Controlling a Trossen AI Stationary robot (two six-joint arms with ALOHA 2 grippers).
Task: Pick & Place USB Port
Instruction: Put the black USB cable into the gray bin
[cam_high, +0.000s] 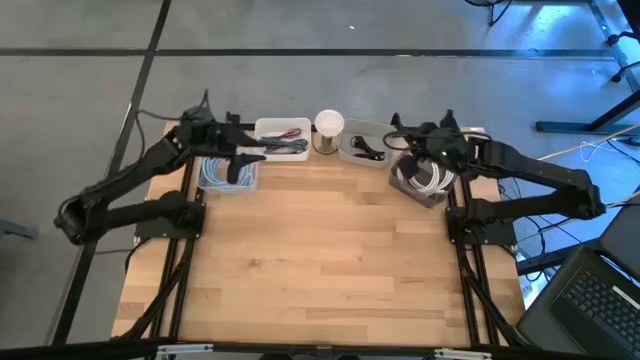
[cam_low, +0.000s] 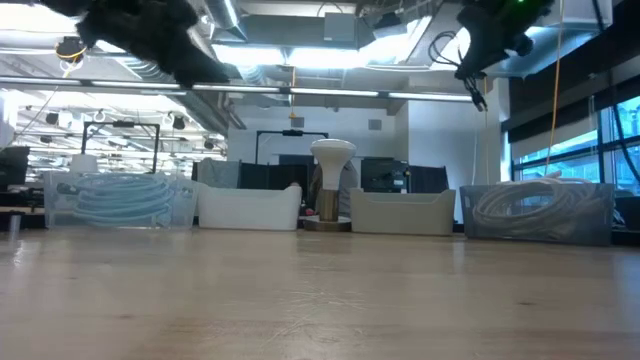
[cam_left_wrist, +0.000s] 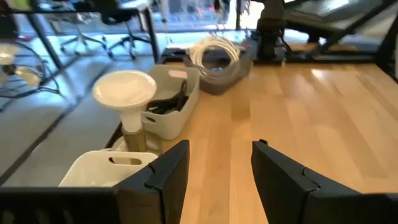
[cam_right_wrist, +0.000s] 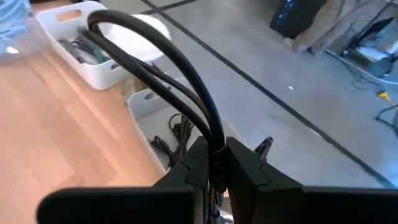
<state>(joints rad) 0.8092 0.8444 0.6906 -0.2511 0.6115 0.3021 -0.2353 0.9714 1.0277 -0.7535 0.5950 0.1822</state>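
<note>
High view: the right gripper (cam_high: 398, 141) hovers over the white bin (cam_high: 362, 146) just right of the white lamp-like stand (cam_high: 329, 124), at the far edge of the wooden table (cam_high: 320, 250), while the left gripper (cam_high: 243, 158) waits over the row's left end, between the clear bin of blue cable (cam_high: 216, 176) and the white bin of coloured cables (cam_high: 283, 137). Low view: both arms hang high above the 4 bins, the table surface is bare wood, smooth and level, and an open office room with ceiling lights lies behind. Left wrist view: the left fingers (cam_left_wrist: 163, 177) stand apart with nothing between them, looking along the bin row toward the clear bin of white cable (cam_left_wrist: 217, 59). Right wrist view: the right gripper (cam_right_wrist: 217, 158) is clamped on a black USB cable (cam_right_wrist: 155, 43) that loops up out of the pinch, above the white bin (cam_right_wrist: 149, 127) holding more black leads. The cable looks light, limp and springy, so I judge it will sag and swing; the firm plug end, which I cannot see here, would be the surer hold, and the thin lead could slip or snag on the bin's rim.
</note>
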